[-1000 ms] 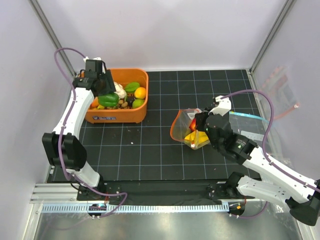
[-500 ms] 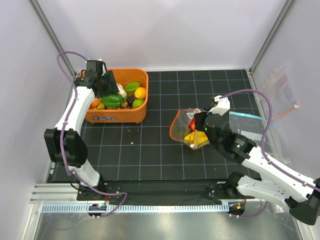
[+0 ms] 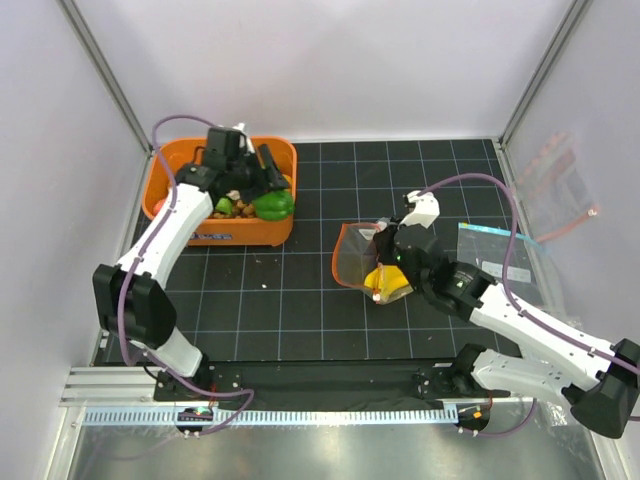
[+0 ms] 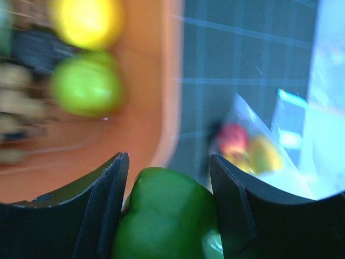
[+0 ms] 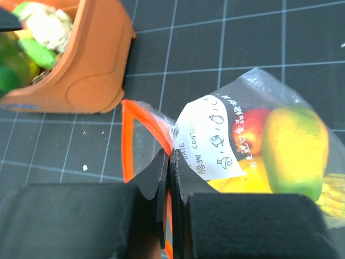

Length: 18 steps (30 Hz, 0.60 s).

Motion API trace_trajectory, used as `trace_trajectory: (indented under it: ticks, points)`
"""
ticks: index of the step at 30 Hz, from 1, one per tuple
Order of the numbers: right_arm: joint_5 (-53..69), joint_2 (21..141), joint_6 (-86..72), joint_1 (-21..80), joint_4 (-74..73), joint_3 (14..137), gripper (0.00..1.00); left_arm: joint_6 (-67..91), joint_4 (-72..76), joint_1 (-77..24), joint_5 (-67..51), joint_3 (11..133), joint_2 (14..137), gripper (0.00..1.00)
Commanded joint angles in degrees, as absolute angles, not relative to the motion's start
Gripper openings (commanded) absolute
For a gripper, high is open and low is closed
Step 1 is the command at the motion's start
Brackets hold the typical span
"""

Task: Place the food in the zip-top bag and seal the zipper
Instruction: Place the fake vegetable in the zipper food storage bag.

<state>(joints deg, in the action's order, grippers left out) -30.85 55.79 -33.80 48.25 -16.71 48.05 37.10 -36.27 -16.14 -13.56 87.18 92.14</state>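
My left gripper (image 3: 268, 190) is shut on a green toy pepper (image 3: 273, 205) and holds it over the right end of the orange bin (image 3: 165, 175). In the left wrist view the pepper (image 4: 167, 216) fills the gap between both fingers (image 4: 108, 205). The zip-top bag (image 3: 365, 262) lies at mid-table with its mouth open towards the left. Its red-orange zipper (image 5: 141, 120) forms a loop. My right gripper (image 5: 170, 162) is shut on the upper mouth edge. Inside the bag (image 5: 215, 135) are a red apple (image 5: 250, 127), a yellow-green fruit (image 5: 296, 145) and a yellow piece (image 5: 248, 181).
More toy food (image 3: 228, 205) lies in the orange bin; a green piece (image 4: 86, 86) and a yellow one (image 4: 86, 19) show blurred below my left wrist. A flat clear bag with a blue edge (image 3: 495, 250) lies right of the zip-top bag. White walls enclose the black gridded mat (image 3: 270, 290).
My left arm has swung right across the bin, carrying the green pepper to the bin's right end. My right arm has shifted the bag slightly left, still gripping its mouth.
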Motion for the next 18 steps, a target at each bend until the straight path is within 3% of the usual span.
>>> trace_trajectory:
  ticks: [1, 9, 18]
  points:
    - [-27.96, 55.11, -34.72, 48.16, -14.33, 50.62, 0.01, 41.56, -28.93, -22.66, -11.00, 84.91, 88.42, 0.00]
    - [-26.37, 52.04, -35.86, 48.16, -14.94, 50.45, 0.01, 43.86, -21.98, -38.21, -2.65, 84.29, 91.31, 0.00]
    - [-25.49, 47.03, -38.85, 48.16, -12.05, 48.00, 0.01, 43.77, -7.76, -48.33, 9.75, 75.86, 88.25, 0.00]
